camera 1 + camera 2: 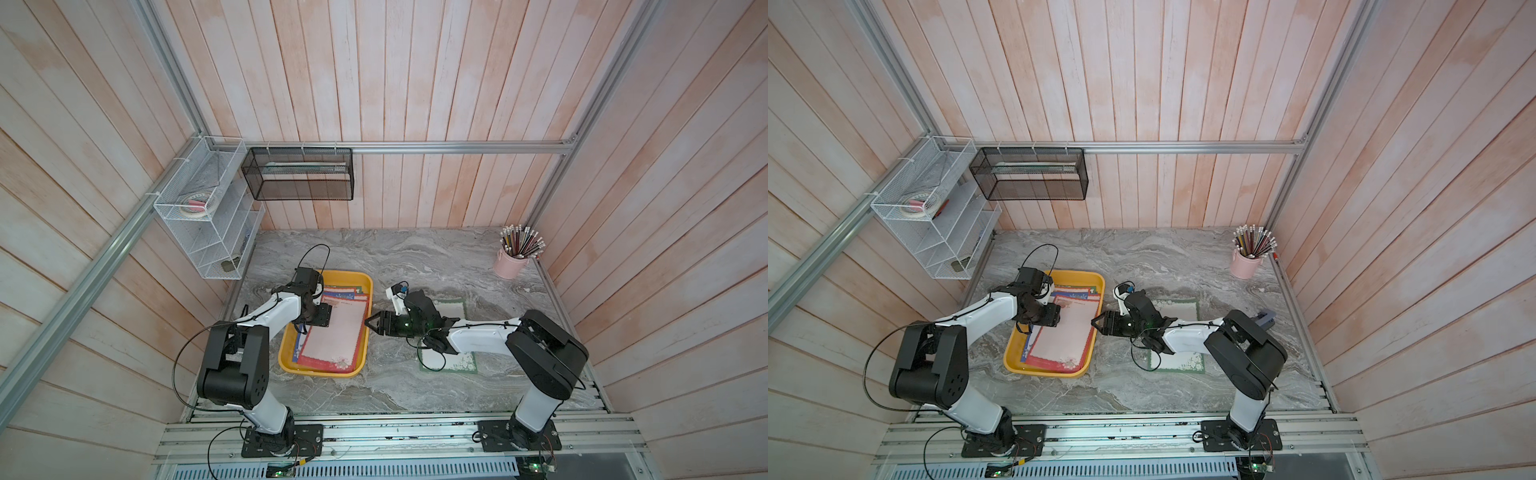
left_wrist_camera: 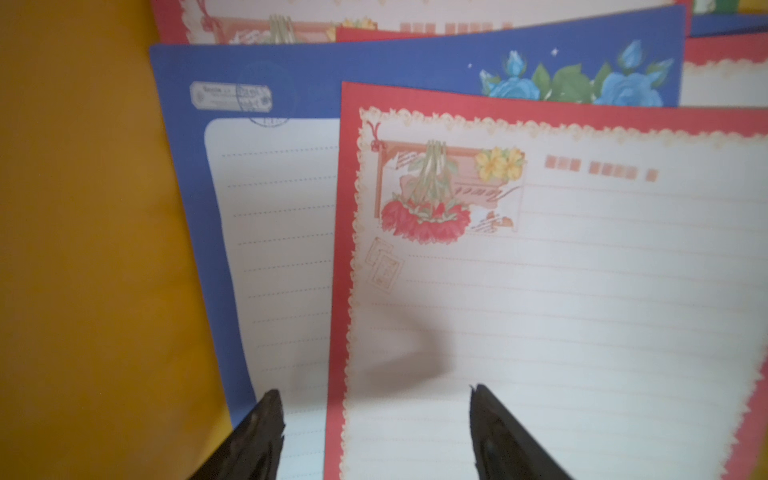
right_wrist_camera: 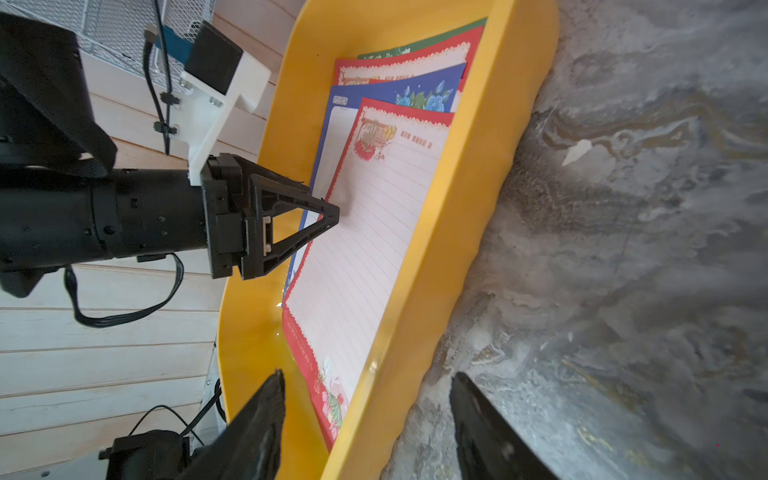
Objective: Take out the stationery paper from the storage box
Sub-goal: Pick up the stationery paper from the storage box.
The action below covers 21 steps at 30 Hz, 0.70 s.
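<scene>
Left gripper (image 2: 372,392): jaws apart, empty, tips at the stack, astride the left edge of the top red sheet (image 2: 540,291).
Paper (image 1: 332,332): fanned stack in the box, long axis running from near to far edge of the tabletop (image 1: 415,257).
Box (image 1: 316,372): left half of tabletop.
Right gripper (image 3: 368,376): jaws apart, empty, just outside box's right wall, pointing left.
Nearer arm: left, I judge.

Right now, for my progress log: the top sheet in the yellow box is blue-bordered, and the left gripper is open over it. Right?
No. The top sheet is red-bordered; the blue-bordered sheet lies beneath it, as the left wrist view shows. It is in the yellow box, and the left gripper is open over it.
</scene>
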Each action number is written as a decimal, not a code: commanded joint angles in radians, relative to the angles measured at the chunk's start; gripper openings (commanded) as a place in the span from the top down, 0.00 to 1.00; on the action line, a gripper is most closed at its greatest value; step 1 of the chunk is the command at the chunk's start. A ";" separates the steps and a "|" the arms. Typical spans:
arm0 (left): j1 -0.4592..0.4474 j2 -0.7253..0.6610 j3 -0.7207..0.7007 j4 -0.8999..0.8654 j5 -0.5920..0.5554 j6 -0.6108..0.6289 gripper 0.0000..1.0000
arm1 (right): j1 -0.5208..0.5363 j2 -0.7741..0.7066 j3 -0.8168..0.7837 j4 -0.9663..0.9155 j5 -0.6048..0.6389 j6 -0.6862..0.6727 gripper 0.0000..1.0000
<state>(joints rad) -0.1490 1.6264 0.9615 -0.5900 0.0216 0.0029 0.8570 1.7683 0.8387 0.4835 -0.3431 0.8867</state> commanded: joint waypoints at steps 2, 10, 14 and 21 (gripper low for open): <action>0.005 0.031 0.034 -0.024 0.002 -0.017 0.28 | 0.008 0.032 0.019 0.029 -0.023 0.006 0.38; 0.005 0.066 0.052 -0.047 0.021 -0.016 0.33 | 0.008 0.034 0.010 0.034 -0.021 0.014 0.41; 0.005 0.067 0.053 -0.050 0.022 -0.016 0.33 | 0.007 0.046 0.019 0.028 -0.032 0.014 0.42; 0.005 0.065 0.056 -0.054 0.021 -0.017 0.35 | 0.007 0.078 0.041 0.014 -0.068 0.023 0.50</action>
<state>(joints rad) -0.1490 1.6810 0.9920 -0.6331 0.0292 -0.0086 0.8570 1.8236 0.8509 0.5007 -0.3817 0.8993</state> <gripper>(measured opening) 0.651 0.510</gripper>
